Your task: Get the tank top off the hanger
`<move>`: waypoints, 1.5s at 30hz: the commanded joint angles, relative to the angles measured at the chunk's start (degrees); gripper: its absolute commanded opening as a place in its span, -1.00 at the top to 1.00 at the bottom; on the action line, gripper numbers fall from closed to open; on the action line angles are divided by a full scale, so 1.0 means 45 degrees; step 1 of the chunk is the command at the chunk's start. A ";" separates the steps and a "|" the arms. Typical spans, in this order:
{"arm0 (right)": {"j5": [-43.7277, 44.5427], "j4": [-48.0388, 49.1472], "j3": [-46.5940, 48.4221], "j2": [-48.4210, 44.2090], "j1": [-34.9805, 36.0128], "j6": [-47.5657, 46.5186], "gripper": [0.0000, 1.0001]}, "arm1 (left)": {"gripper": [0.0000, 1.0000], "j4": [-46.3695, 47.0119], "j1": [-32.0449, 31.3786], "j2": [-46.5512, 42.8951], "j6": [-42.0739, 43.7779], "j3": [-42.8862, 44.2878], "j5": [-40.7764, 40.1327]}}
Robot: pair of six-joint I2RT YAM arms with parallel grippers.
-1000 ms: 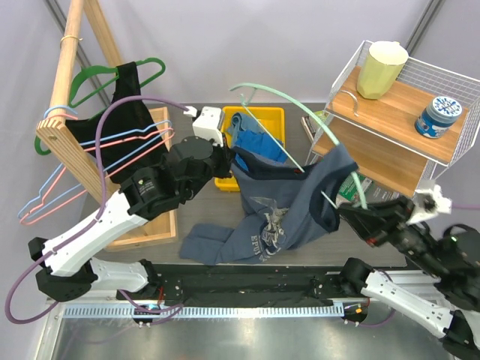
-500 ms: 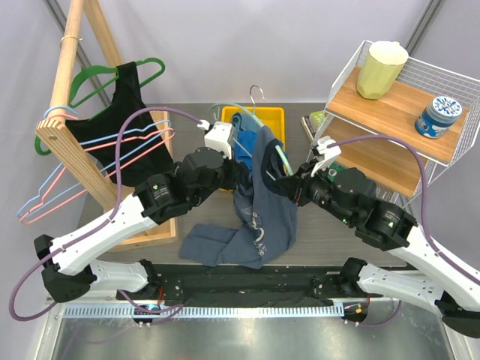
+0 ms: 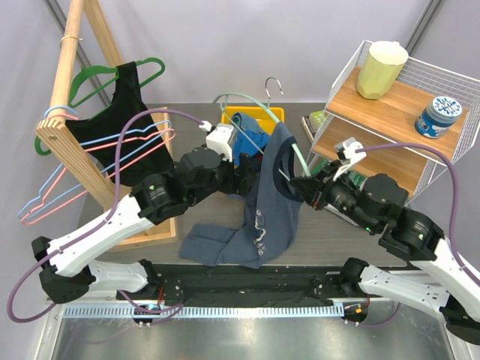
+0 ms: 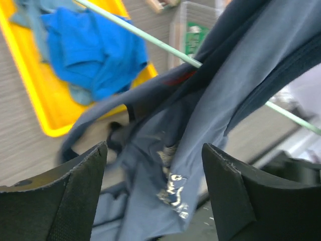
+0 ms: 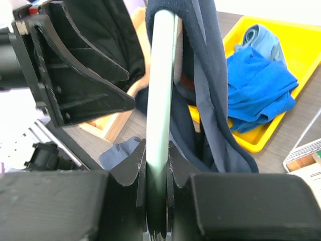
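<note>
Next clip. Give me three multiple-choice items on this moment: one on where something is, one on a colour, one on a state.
1. Where does the cup stand?
A. On the top shelf of the wire rack
B. On its lower shelf
C. On the tabletop

2. What colour is the hanger carrying the tank top?
A. Pink
B. Pale green
C. Black

3. How is the right gripper?
A. Open, holding nothing
B. Shut on the hanger
C. Shut on the cup

Answers:
1 A: the cup sits on the upper wooden board.
2 B: the bar running through the tank top is pale green.
3 B: the right wrist view shows its fingers pinching the hanger.
</note>
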 commanded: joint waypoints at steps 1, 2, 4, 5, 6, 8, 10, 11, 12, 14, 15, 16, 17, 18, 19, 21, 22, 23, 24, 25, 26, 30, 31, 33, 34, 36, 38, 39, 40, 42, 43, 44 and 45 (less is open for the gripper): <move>-0.0919 0.0313 0.0133 -0.1002 0.0060 -0.0775 0.97 | -0.52 0.0733 0.0065 -0.1272 -0.1172 0.0588 0.1905; -0.1095 0.0294 -0.0101 -0.1391 0.0060 -0.0814 0.98 | -0.49 0.1005 0.0065 -0.1389 -0.1484 0.0607 0.2546; -0.1620 0.0352 -0.0802 -0.1803 0.0040 -0.0892 0.98 | -0.45 0.1396 0.0065 -0.1780 -0.1798 0.0588 0.3272; -0.1817 0.0372 -0.1019 -0.2172 0.0040 -0.0912 0.97 | -0.42 0.1669 0.0065 -0.1936 -0.1896 0.0530 0.3643; -0.2013 0.0449 -0.1214 -0.2331 0.0040 -0.0912 0.98 | -0.37 0.2116 0.0065 -0.2053 -0.1820 0.0471 0.4014; -0.2539 0.0469 -0.1684 -0.2604 0.0040 -0.0893 0.98 | -0.35 0.2297 0.0046 -0.2327 -0.1044 0.0587 0.4077; -0.3243 0.0392 -0.1937 -0.2839 0.0040 -0.0873 0.98 | -0.37 0.1636 0.0065 -0.2193 -0.0532 0.1286 0.3162; -0.3612 0.0353 -0.1978 -0.2917 0.0040 -0.0815 0.98 | -0.39 0.1343 0.0065 -0.2075 -0.0472 0.1620 0.2772; -0.3732 0.0352 -0.2075 -0.3073 0.0060 -0.0757 0.98 | -0.41 0.1050 0.0046 -0.1958 -0.0607 0.1836 0.2420; -0.3947 0.0410 -0.2134 -0.3249 0.0040 -0.0679 0.98 | -0.49 0.1434 0.0065 -0.1840 -0.1229 0.1703 0.2104; -0.4141 0.0449 -0.2212 -0.3443 0.0040 -0.0659 0.98 | -0.49 0.1882 0.0065 -0.1859 -0.2065 0.1411 0.2123; -0.4259 0.0469 -0.2251 -0.3503 0.0040 -0.0639 0.98 | -0.45 0.3008 0.0065 -0.1859 -0.2576 0.0693 0.2258; -0.4338 0.0527 -0.2310 -0.3601 0.0040 -0.0639 0.98 | -0.37 0.3580 0.0065 -0.1840 -0.2967 0.0395 0.2337; -0.4474 0.0567 -0.2445 -0.3756 0.0040 -0.0678 0.97 | -0.30 0.4030 0.0065 -0.1820 -0.3377 0.0122 0.2454; -0.4495 0.0586 -0.2524 -0.3835 0.0040 -0.0717 0.98 | -0.21 0.4557 0.0065 -0.1704 -0.3246 0.0061 0.2919; -0.4573 0.0548 -0.2622 -0.3933 0.0040 -0.0776 0.98 | -0.15 0.4543 0.0046 -0.1372 -0.2218 0.0313 0.3468; -0.4573 0.0509 -0.2623 -0.3992 0.0040 -0.0776 0.98 | -0.12 0.4408 0.0046 -0.1313 -0.1842 0.0411 0.3529; -0.4554 0.0412 -0.2623 -0.3992 0.0040 -0.0776 0.97 | -0.11 0.4193 0.0007 -0.1332 -0.1471 0.0509 0.3220; -0.4650 0.0353 -0.2603 -0.3973 0.0040 -0.0776 0.98 | -0.05 0.3921 0.0026 -0.1351 -0.1042 0.0529 0.2849; -0.4690 0.0314 -0.2584 -0.3992 0.0040 -0.0795 0.98 | 0.00 0.3686 0.0026 -0.1410 -0.0748 0.0568 0.2478; -0.4729 0.0274 -0.2564 -0.3992 0.0040 -0.0814 0.98 | 0.05 0.3413 0.0026 -0.1468 -0.0552 0.0549 0.1991; -0.4710 0.0177 -0.2525 -0.3954 0.0040 -0.0912 0.98 | 0.12 0.4091 0.0026 -0.1936 0.0366 0.0296 0.2803; -0.4749 0.0157 -0.2506 -0.3934 0.0060 -0.0951 0.98 | 0.14 0.4210 0.0026 -0.1976 0.0581 0.0353 0.3077; -0.4788 0.0098 -0.2447 -0.3875 0.0040 -0.0990 0.97 | 0.17 0.4037 0.0026 -0.1938 0.0739 0.0683 0.3566; -0.4788 0.0079 -0.2447 -0.3894 0.0040 -0.0990 0.98 | 0.17 0.3919 0.0026 -0.1918 0.0817 0.0782 0.3568; -0.4866 0.0079 -0.2331 -0.3914 0.0040 -0.0990 0.97 | 0.17 0.3627 0.0045 -0.1898 0.1148 0.0919 0.3297; -0.4944 0.0079 -0.2252 -0.3914 0.0040 -0.0971 0.97 | 0.18 0.3547 0.0026 -0.1879 0.1518 0.0920 0.3217; -0.4983 0.0079 -0.2213 -0.3934 0.0040 -0.0990 0.98 | 0.18 0.3585 0.0045 -0.1879 0.1637 0.0939 0.3391; -0.5003 0.0059 -0.2174 -0.3953 0.0040 -0.0971 0.98 | 0.18 0.3605 0.0026 -0.1840 0.1715 0.0939 0.3412; -0.5100 0.0059 -0.2096 -0.3953 0.0040 -0.0971 0.98 | 0.19 0.3528 0.0045 -0.1743 0.1891 0.1017 0.3432; -0.5100 0.0079 -0.2076 -0.3934 0.0040 -0.0971 0.97 | 0.18 0.3450 0.0026 -0.1626 0.1931 0.1095 0.3335; -0.5197 0.0079 -0.2037 -0.3934 0.0040 -0.0971 0.98 | 0.19 0.3410 0.0045 -0.1548 0.1970 0.1115 0.3199; -0.5217 0.0059 -0.2037 -0.3876 0.0040 -0.0990 0.98 | 0.19 0.3449 0.0026 -0.1469 0.2028 0.1134 0.3081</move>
